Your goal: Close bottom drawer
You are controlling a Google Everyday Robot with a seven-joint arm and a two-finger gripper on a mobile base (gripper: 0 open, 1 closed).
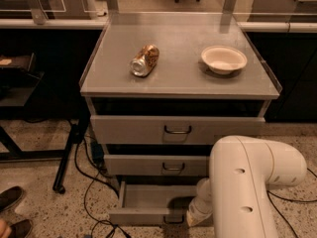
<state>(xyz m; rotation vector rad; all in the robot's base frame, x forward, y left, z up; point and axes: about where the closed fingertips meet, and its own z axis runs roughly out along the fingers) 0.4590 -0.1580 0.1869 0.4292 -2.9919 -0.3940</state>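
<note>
— Camera view, from above and in front of a cabinet. Where to find the bottom drawer?

— Lowest of three, close to the speckled floor (39,148): shallow grey metal bottom drawer (148,198), pulled out toward the camera, plain grey tray open to view, front panel well forward of the two fronts above.

— And above it?

— Similar shallow grey middle drawer (143,165) with its own small dark handle, then the taller-fronted grey top drawer (133,129). Dark gap over each. Neither drawn out anywhere near as far as the lowest one.

— Gripper?

— Down at the front panel of the bottom drawer, right of centre, just beside the small dark wire handle (173,220). Gripper (190,217) at the end of the bulky white robot arm (247,182), mostly hidden behind the white wrist and in shadow. Touching the panel or just off it: cannot tell. Open or closed: cannot tell either.

— On top of the cabinet?

— Flat grey metal surface (183,86) with a low raised rim, carrying two things, well apart. Gold-and-silver drink can (144,60) lying on its side to the left. Shallow cream-white round bowl (224,59) upright to the right.

— Anything round about?

— Black cables (85,182) trailing over the floor left of the cabinet, beside a slanting black stand leg (68,155). Dark shoes (11,198) at the lower left corner.
</note>
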